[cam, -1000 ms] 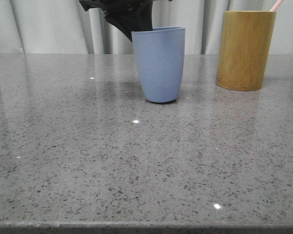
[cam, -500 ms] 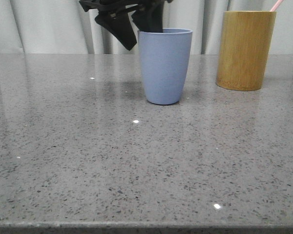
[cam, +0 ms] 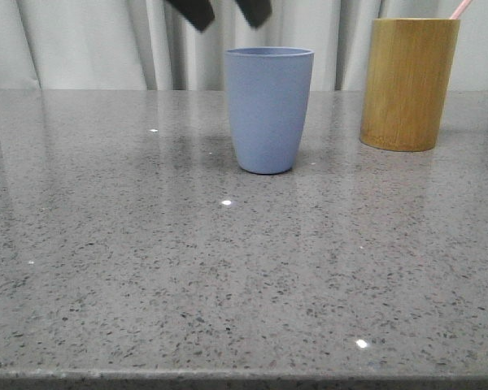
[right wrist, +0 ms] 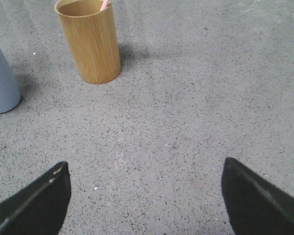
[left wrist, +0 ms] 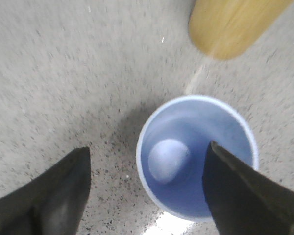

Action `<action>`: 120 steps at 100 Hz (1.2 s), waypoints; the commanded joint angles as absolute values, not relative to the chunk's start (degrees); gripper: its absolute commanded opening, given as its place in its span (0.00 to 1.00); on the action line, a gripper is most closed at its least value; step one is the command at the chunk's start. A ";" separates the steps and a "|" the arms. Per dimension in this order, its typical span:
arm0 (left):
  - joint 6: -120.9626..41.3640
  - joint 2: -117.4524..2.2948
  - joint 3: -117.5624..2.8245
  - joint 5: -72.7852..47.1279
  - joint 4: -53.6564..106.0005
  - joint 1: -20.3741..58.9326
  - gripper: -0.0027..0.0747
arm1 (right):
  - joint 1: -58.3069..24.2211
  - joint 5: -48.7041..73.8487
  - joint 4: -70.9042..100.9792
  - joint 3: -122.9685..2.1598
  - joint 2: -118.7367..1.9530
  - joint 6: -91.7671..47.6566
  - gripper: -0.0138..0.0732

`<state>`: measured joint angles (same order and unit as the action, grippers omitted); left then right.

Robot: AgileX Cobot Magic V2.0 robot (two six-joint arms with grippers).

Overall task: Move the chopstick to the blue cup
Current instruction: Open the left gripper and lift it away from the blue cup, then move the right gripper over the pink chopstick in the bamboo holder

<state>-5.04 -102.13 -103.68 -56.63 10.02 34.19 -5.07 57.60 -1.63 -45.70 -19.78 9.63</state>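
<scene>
The blue cup point(cam: 268, 110) stands upright and empty at the table's middle back; it also shows in the left wrist view point(left wrist: 186, 161) and the right wrist view point(right wrist: 1, 78). A pale pink chopstick end point(cam: 459, 9) sticks out of the bamboo cup point(cam: 408, 84), also seen in the right wrist view point(right wrist: 105, 4). My left gripper point(cam: 225, 11) is open and empty, above the blue cup and apart from it; in its wrist view point(left wrist: 147, 166) one finger is over the cup's mouth. My right gripper point(right wrist: 144, 181) is open and empty over bare table.
The bamboo cup point(right wrist: 89, 41) stands at the back right, to the right of the blue cup; it also shows blurred in the left wrist view point(left wrist: 232, 24). The grey speckled table point(cam: 228, 276) has a front edge near the camera. A pale curtain hangs behind.
My left gripper has let go of the blue cup and risen above it with its fingers open. The cup shifted slightly sideways and now stands alone.
</scene>
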 commanded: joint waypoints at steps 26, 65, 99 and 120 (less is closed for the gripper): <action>-5.06 -89.95 -105.04 -52.98 10.54 30.47 0.65 | -4.84 53.64 -2.12 -47.52 -20.84 9.38 0.87; -5.06 -69.53 -79.87 -47.39 10.79 11.58 0.65 | -4.84 53.64 -2.12 -47.52 -20.84 9.38 0.87; -5.06 -46.48 -55.15 -42.69 13.26 4.08 0.65 | -4.84 53.64 -2.12 -47.52 -20.84 9.38 0.87; -5.06 -37.33 -45.12 -42.69 13.54 4.08 0.65 | -4.84 53.64 -2.12 -47.52 -20.84 9.38 0.87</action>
